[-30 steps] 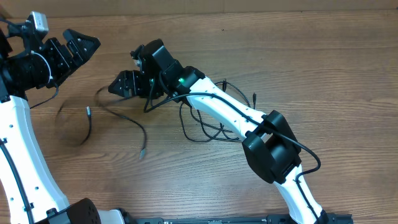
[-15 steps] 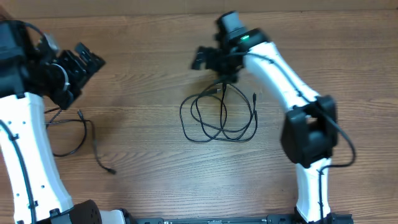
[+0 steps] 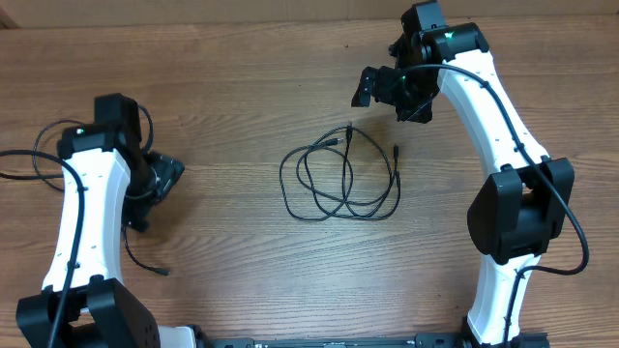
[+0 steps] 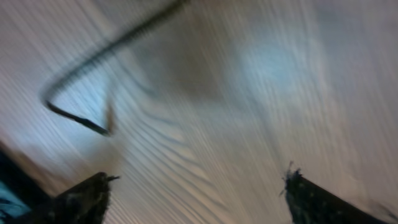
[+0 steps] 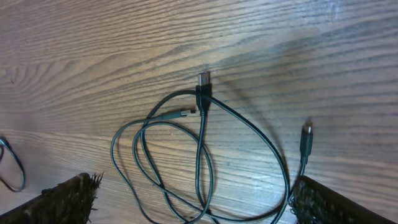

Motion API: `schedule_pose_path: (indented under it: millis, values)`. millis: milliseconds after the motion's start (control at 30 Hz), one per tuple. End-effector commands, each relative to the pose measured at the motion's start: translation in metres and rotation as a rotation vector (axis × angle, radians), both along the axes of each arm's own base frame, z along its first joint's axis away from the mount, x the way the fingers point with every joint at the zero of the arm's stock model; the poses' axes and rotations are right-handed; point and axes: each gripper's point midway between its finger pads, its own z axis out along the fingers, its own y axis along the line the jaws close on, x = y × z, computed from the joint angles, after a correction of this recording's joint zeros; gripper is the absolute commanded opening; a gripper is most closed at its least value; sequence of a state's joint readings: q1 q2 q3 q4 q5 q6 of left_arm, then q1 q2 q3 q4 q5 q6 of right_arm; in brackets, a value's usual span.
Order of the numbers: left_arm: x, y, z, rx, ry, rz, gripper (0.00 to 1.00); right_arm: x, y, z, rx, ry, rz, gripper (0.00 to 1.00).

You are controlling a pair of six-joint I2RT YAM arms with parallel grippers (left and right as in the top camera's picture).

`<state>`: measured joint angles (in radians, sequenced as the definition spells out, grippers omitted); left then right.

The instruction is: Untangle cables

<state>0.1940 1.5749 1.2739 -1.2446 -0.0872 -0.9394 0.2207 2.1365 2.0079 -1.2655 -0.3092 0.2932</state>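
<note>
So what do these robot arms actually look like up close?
The left arm and right arm have white shells and chunky black joints. Black wires loop along each, and a green light glows near the right wrist. The left gripper and right gripper are black, two-fingered, with rough tips.

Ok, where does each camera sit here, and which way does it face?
Overhead: above the table, looking straight down; both arms, left hand and right hand, flank the coiled cable.
Left wrist: on the left arm, facing blurred wood and a loose cable; fingertips at bottom corners.
Right wrist: facing down at the coiled cable; fingertips at bottom corners.
Shared: overhead and right wrist both show the coiled cable.
</note>
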Motion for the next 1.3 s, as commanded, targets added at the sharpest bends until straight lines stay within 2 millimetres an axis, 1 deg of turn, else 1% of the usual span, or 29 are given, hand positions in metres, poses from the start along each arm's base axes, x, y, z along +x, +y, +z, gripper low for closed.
schedule_pose_path:
  millis: [0,67,100,133,233,300,333,367,433,533,600,633,667,700,733,833,967,1000,1067,1133,1267]
  values:
    - [-0.016,0.024,-0.006,0.148,0.080,-0.084,0.83,0.004,-0.001,0.013,-0.015,-0.059,0.034,1.00]
    - [-0.010,0.025,-0.008,0.153,0.080,-0.225,0.83,0.005,-0.002,0.013,-0.021,-0.061,0.033,1.00]
    - [-0.007,0.028,-0.007,0.173,0.087,-0.307,0.84,0.005,-0.002,0.013,-0.020,-0.065,0.033,1.00]
    - [-0.007,0.034,-0.005,0.207,0.103,-0.343,0.84,0.006,-0.002,0.013,-0.019,-0.067,0.033,1.00]
    - [-0.014,0.054,0.002,0.321,0.160,-0.346,0.85,0.006,-0.002,0.013,-0.019,-0.067,0.033,1.00]
    - [-0.016,0.056,0.003,0.338,0.173,-0.346,0.80,0.006,-0.002,0.013,-0.019,-0.067,0.033,1.00]
    - [-0.018,0.056,-0.001,0.334,0.179,-0.346,0.77,0.006,-0.002,0.013,-0.020,-0.069,0.033,1.00]
    - [-0.020,0.055,-0.005,0.330,0.185,-0.341,0.77,0.006,-0.002,0.013,-0.019,-0.069,0.033,1.00]
    - [-0.025,0.054,-0.015,0.326,0.193,-0.321,0.79,0.007,-0.003,0.013,-0.027,-0.071,0.031,1.00]
    - [-0.033,0.054,-0.040,0.326,0.207,-0.317,0.79,0.008,-0.007,0.012,-0.052,-0.075,0.025,1.00]
    - [-0.040,0.054,-0.052,0.326,0.218,-0.316,0.74,0.008,-0.008,0.011,-0.058,-0.076,0.023,1.00]
    - [-0.041,0.054,-0.056,0.326,0.216,-0.311,0.64,0.008,-0.008,0.012,-0.058,-0.077,0.023,1.00]
    - [-0.042,0.056,-0.060,0.329,0.209,-0.296,0.43,0.008,-0.008,0.012,-0.058,-0.077,0.023,1.00]
    - [-0.043,0.061,-0.064,0.334,0.194,-0.259,0.09,0.009,-0.008,0.012,-0.058,-0.077,0.023,1.00]
    - [-0.043,0.064,-0.066,0.337,0.183,-0.232,0.04,0.009,-0.008,0.012,-0.058,-0.077,0.023,1.00]
    - [-0.041,0.081,-0.072,0.338,0.135,-0.143,0.04,0.008,-0.008,0.012,-0.058,-0.076,0.023,1.00]
    - [-0.035,0.109,-0.075,0.340,0.062,-0.041,0.04,0.008,-0.008,0.012,-0.058,-0.077,0.023,1.00]
    - [-0.032,0.113,-0.078,0.330,0.042,-0.020,0.04,0.009,-0.008,0.012,-0.058,-0.077,0.023,1.00]
    - [-0.028,0.113,-0.086,0.288,0.020,-0.004,0.04,0.010,-0.008,0.012,-0.056,-0.083,0.022,1.00]
    - [-0.027,0.107,-0.098,0.240,0.026,-0.009,0.04,0.012,-0.007,0.013,-0.055,-0.091,0.022,1.00]
    - [-0.034,0.101,-0.123,0.194,0.101,-0.021,0.04,0.012,-0.007,0.013,-0.055,-0.091,0.022,1.00]
